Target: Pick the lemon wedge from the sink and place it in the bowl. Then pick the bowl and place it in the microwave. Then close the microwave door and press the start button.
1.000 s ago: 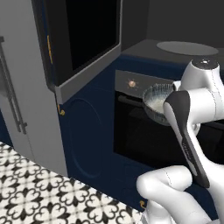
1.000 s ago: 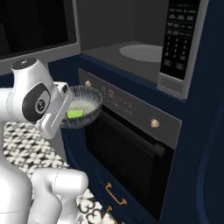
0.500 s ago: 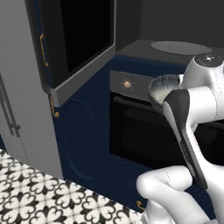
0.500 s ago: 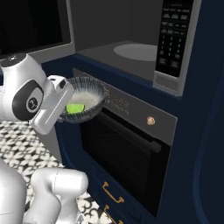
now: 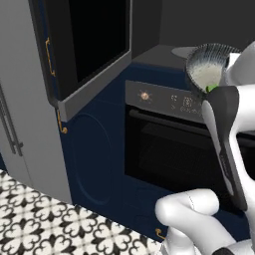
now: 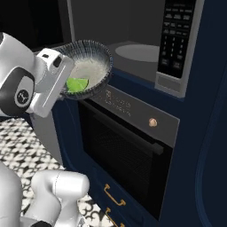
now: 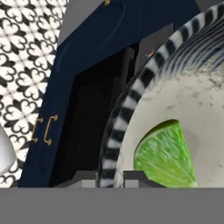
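1. Background has hardly shifted in either base view since a second ago: the arm moved, bringing the bowl nearer the microwave (image 6: 133, 53) cavity. The cavity now sits just beyond the pincer, the oven below it.
2. Microwave door (image 5: 94, 45) stands swung open, well off to the pincer's left. It fills about as much of the left base view as before.
3. Bowl (image 6: 86, 66) is higher than a second ago: then level with the oven's control strip, now up at the cavity floor, just short of the opening.
4. Pincer (image 7: 111, 178) is clamped on the bowl's near rim, one tip outside the ribbed wall and one inside. Narrow gap, rim between; the bowl is carried tilted.
5. Lemon wedge (image 7: 164, 153) lies inside the bowl on the pale inner wall, just beyond the inner fingertip.
6. View differences: right base view shows the keypad (image 6: 175, 37) and turntable (image 6: 137, 52), beyond the pincer to its right. Left base view gives the open door and the bowl's ribbed outside, with only a sliver of wedge. Hand view shows the grip on the rim and the wedge's cut face.
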